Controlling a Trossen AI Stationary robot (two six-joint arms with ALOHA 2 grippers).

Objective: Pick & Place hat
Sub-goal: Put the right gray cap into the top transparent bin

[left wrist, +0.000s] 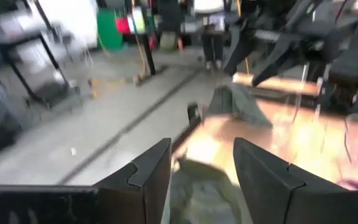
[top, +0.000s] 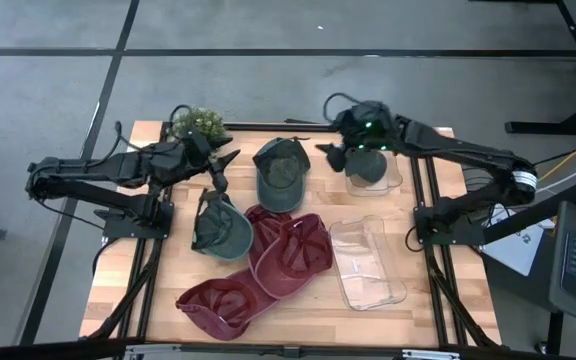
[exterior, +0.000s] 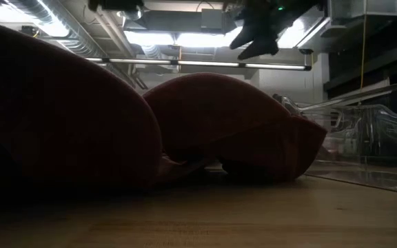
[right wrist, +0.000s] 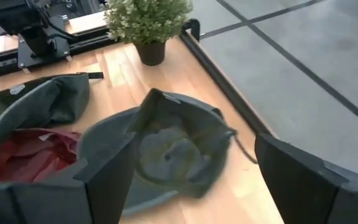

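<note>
Three dark green hats show in the high view. One (top: 222, 230) lies on the table's left middle, one (top: 281, 174) lies crown down near the far edge, and one (top: 370, 166) sits in the far clear bin (top: 396, 180). My left gripper (top: 222, 172) is open, just past the far edge of the left hat, and a green patch (left wrist: 197, 190) shows low between its fingers. My right gripper (top: 332, 153) is open and raised between the middle hat (right wrist: 173, 149) and the far bin, pointing toward the table's left. Neither gripper touches a hat.
Three dark red hats (top: 290, 252) (top: 224, 303) lie on the near half and fill the low view (exterior: 219, 124). A second clear bin (top: 368, 264) stands at the near right. A small potted plant (top: 200, 122) (right wrist: 148, 25) stands at the far left corner.
</note>
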